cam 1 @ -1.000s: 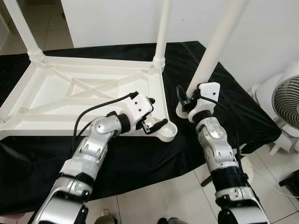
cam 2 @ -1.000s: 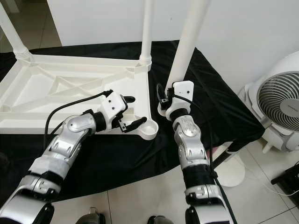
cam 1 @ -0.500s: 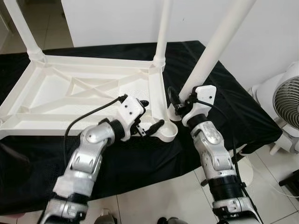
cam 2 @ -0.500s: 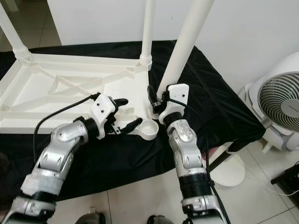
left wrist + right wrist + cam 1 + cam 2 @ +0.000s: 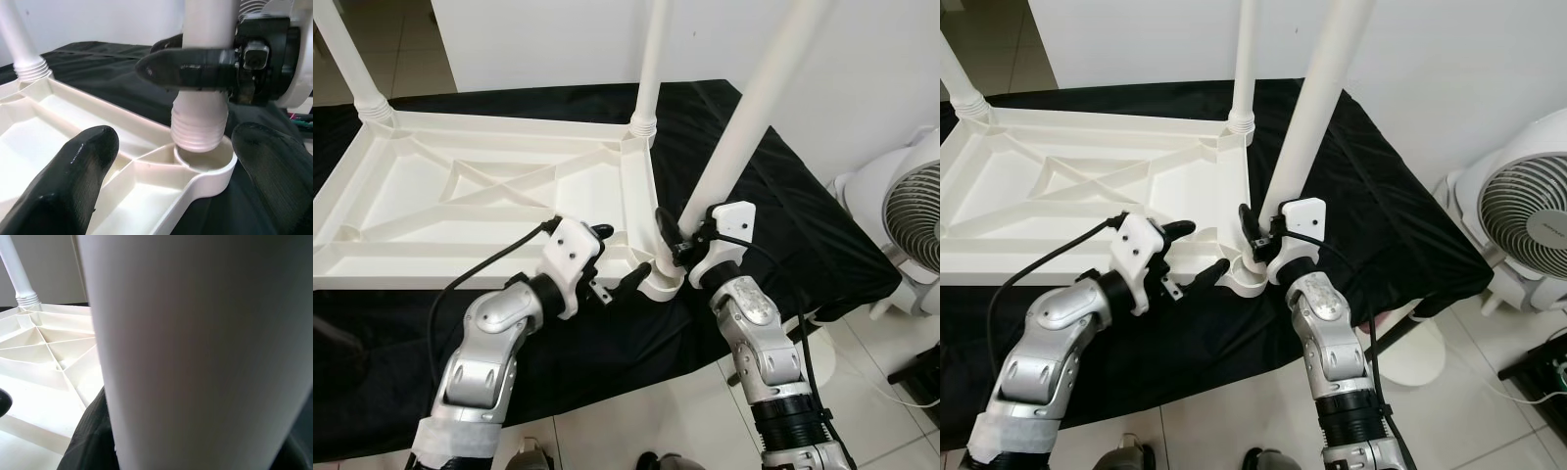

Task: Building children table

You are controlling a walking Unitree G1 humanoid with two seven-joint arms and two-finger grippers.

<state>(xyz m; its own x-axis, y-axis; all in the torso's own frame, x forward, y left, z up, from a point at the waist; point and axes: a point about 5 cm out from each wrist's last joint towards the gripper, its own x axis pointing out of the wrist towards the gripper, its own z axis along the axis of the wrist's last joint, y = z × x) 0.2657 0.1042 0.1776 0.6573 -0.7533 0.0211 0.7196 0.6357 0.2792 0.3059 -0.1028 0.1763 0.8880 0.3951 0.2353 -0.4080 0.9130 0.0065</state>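
Note:
A white plastic table top [image 5: 480, 206] lies upside down on a black cloth [image 5: 783, 186]. Two white legs stand screwed in at its far left corner [image 5: 352, 59] and far right corner [image 5: 649, 69]. My right gripper [image 5: 681, 233] is shut on a third white leg [image 5: 749, 117], held tilted. That leg's threaded end [image 5: 199, 128] is just over the round socket [image 5: 208, 166] at the near right corner. My left gripper [image 5: 623, 252] is open astride the table's near rim, just left of the socket, and its fingers [image 5: 68, 181] hold nothing.
A white fan [image 5: 913, 211] stands on the floor to the right of the table. The black cloth hangs over the near edge above a pale tiled floor [image 5: 636, 411]. A white wall [image 5: 538, 39] rises behind.
My right gripper has carried the leg left and nearer, bringing its threaded end from the cloth to just over the corner socket. My left gripper has drawn back a little along the rim.

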